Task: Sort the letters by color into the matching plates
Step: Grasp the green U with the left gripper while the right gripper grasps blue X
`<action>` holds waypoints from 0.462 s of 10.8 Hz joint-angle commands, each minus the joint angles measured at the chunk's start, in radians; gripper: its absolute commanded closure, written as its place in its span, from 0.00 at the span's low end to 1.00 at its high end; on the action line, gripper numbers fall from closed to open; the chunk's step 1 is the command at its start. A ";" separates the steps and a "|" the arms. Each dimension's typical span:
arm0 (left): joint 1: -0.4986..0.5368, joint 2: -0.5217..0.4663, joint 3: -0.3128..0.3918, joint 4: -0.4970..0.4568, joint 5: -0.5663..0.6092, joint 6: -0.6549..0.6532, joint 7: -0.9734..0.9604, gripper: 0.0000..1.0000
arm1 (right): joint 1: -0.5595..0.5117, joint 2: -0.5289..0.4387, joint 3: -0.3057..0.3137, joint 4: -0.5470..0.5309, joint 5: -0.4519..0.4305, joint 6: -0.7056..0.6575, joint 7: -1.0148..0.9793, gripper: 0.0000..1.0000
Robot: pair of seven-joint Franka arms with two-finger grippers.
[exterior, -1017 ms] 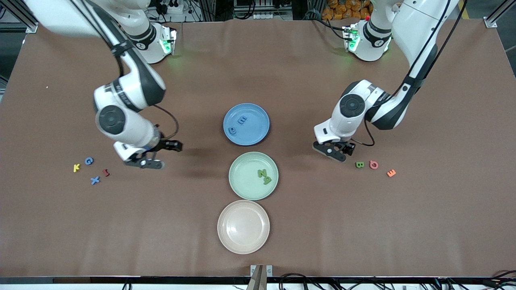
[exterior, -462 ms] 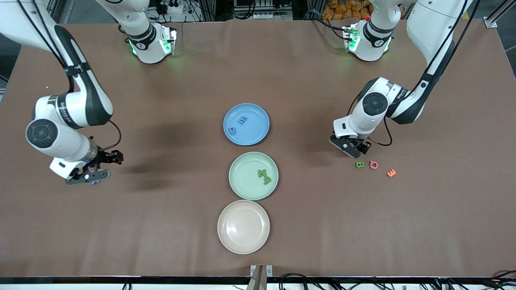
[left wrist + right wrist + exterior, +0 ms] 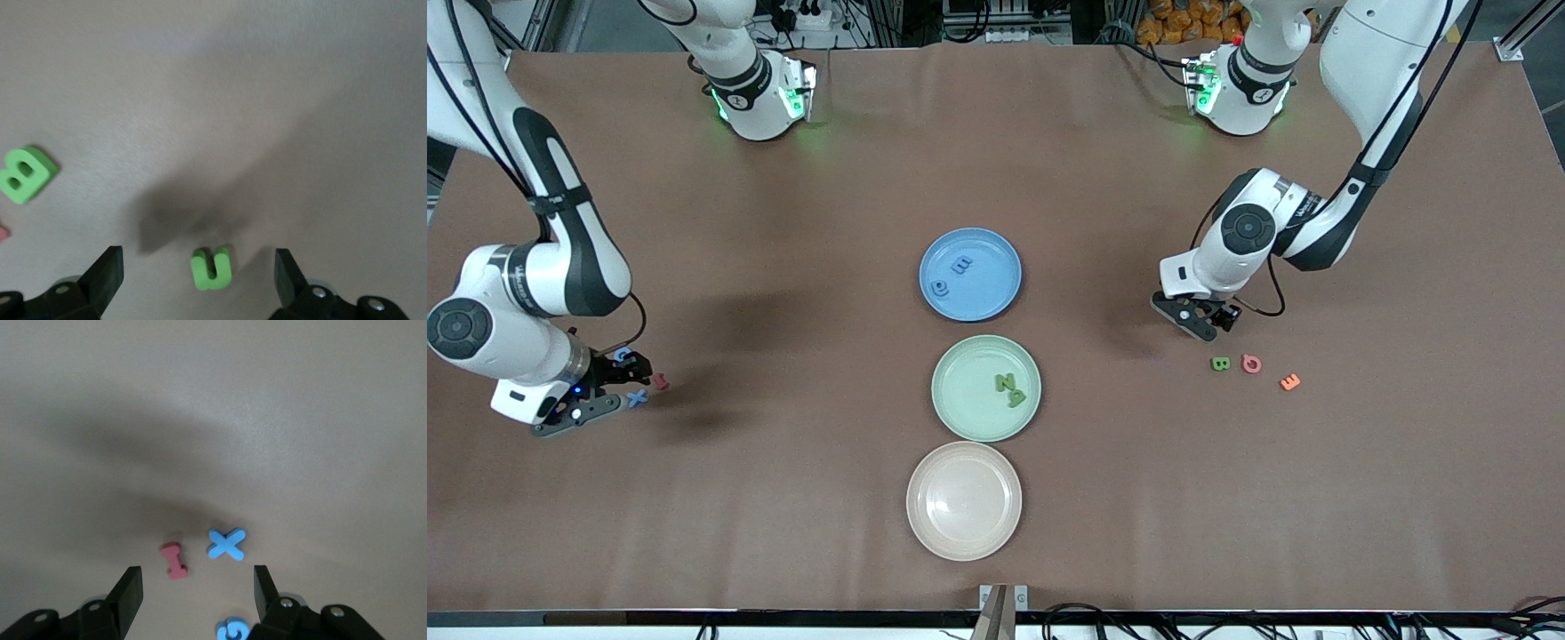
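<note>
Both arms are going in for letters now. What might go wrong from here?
1. The right hand, open, is over a tight cluster: the dark red I lies right beside the blue X, so it may catch the wrong color.
2. The left hand, open, straddles a small green U and may nudge it rather than grip it.

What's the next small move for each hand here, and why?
Probably the right hand, open over the blue X and dark red I, should centre on the X and lower. The blue plate holds only two letters. The left hand, open over the green U, likely lowers onto it for the green plate.
</note>
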 commanded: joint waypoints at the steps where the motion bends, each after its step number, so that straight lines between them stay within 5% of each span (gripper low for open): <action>1: 0.010 0.000 -0.007 -0.024 0.017 0.013 0.005 0.00 | -0.040 0.092 0.008 0.071 -0.019 0.042 -0.085 0.27; 5: 0.010 0.003 -0.005 -0.027 0.017 0.007 0.002 0.00 | -0.068 0.128 0.008 0.069 -0.009 0.082 -0.090 0.31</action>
